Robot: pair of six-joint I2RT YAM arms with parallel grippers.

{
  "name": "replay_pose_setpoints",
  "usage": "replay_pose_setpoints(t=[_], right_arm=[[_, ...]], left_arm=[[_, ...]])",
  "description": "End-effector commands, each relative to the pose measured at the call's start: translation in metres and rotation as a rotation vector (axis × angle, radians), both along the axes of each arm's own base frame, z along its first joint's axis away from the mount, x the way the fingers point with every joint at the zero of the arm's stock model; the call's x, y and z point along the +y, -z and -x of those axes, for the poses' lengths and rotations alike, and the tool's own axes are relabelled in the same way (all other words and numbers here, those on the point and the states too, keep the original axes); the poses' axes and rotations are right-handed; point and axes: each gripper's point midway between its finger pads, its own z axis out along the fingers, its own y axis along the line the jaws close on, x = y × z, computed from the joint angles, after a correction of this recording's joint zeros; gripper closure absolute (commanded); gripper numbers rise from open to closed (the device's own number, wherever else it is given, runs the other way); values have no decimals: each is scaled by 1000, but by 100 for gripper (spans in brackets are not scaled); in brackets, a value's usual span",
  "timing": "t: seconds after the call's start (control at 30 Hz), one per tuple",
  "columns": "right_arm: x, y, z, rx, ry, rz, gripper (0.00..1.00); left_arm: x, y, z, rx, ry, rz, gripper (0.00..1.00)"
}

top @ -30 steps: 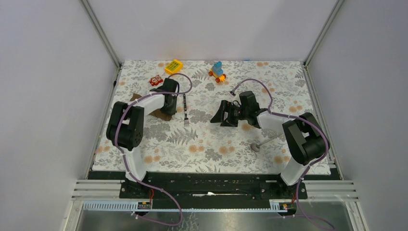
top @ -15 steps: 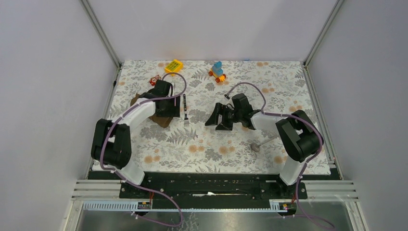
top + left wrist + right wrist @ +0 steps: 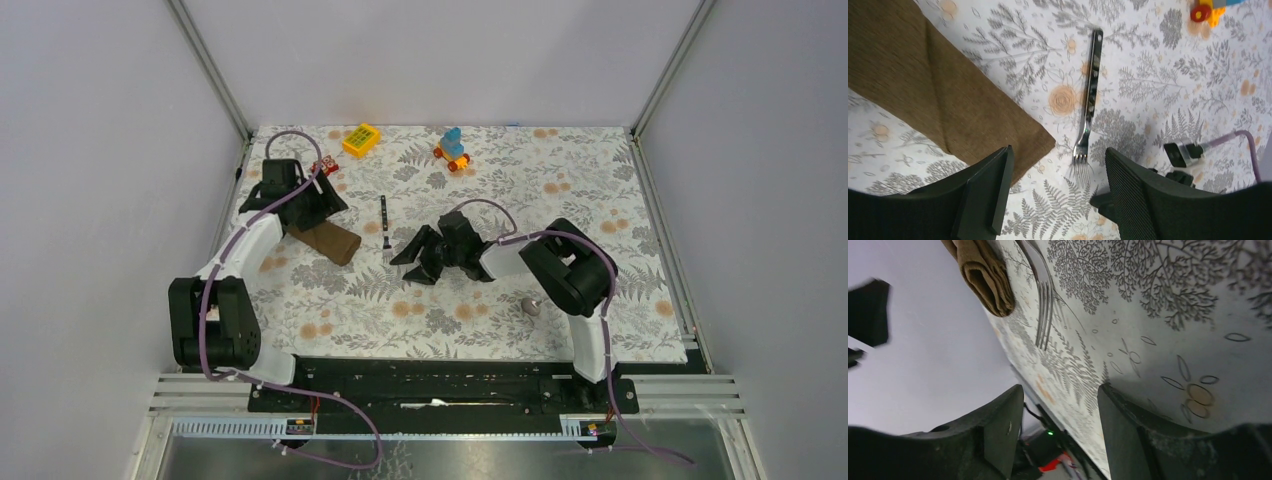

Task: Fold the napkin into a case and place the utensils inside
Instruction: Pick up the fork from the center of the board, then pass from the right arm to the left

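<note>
As it reaches forward, left gripper [image 3: 1058, 155] spread near case [image 3: 923, 85], right gripper [image 3: 1060, 390] low, spread

Floral grey tablecloth [image 3: 600, 180] spread flat over the table, plain pale grey walls [image 3: 440, 60] closing in at 9, 12 and 3 o'clock, aluminium corner posts [image 3: 212, 70] slanting at 11 and 1 o'clock, black base plate [image 3: 450, 375] and slotted aluminium rail [image 3: 690, 392] at 6 o'clock, soft even light

Near the left edge lies the case [image 3: 328, 241], the fork [image 3: 384, 228] just right of it and apart from it. The spoon [image 3: 533, 306] lies toward the near edge, right of centre. Toy blocks [image 3: 361, 138] sit along the far edge.
</note>
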Motion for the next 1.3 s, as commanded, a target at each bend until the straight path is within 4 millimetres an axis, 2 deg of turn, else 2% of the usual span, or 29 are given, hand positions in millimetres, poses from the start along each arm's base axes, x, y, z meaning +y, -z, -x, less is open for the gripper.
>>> replay_pose_setpoints(t=[0.0, 0.13, 0.23, 0.4, 0.47, 0.57, 0.6, 0.7, 0.83, 0.87, 0.9, 1.07, 1.1, 1.2, 1.27], right_arm=[[14, 23, -7, 171, 223, 7, 37], [17, 37, -11, 216, 358, 26, 44], [18, 48, -19, 258, 440, 15, 46], [15, 63, -34, 285, 545, 19, 54], [14, 68, -39, 288, 564, 25, 65], [16, 64, -42, 269, 529, 24, 93], [14, 58, -43, 243, 507, 32, 99], [4, 29, -48, 82, 400, 65, 100], [-11, -39, -54, -201, 213, -6, 100], [-12, -53, -52, -248, 136, -16, 100], [-9, -71, -38, -292, -82, 20, 100], [-3, -88, -12, -272, -222, -67, 100], [-3, -89, -7, -260, -229, -90, 100], [-4, -111, -4, -307, -210, -154, 100], [-4, -115, 0, -308, -235, -155, 100]], left_arm=[[-8, -2, 8, -29, -31, 47, 28], [16, -5, 12, -50, -123, -25, 28], [19, -13, 14, -78, -125, -42, 27], [16, -21, 18, -101, -86, -55, 27], [11, -22, 22, -103, -52, -37, 27], [-5, -23, 28, -111, 31, 16, 27], [-16, -25, 31, -120, 94, 49, 27], [-54, -34, 44, -173, 299, 205, 25], [-79, -39, 48, -234, 361, 397, 24], [-83, -40, 49, -246, 363, 442, 24], [-92, -50, 49, -310, 363, 575, 23], [-104, -68, 45, -421, 327, 622, 24], [-105, -67, 43, -426, 302, 606, 24], [-98, -51, 37, -373, 198, 532, 24], [-93, -53, 37, -402, 145, 529, 23]])
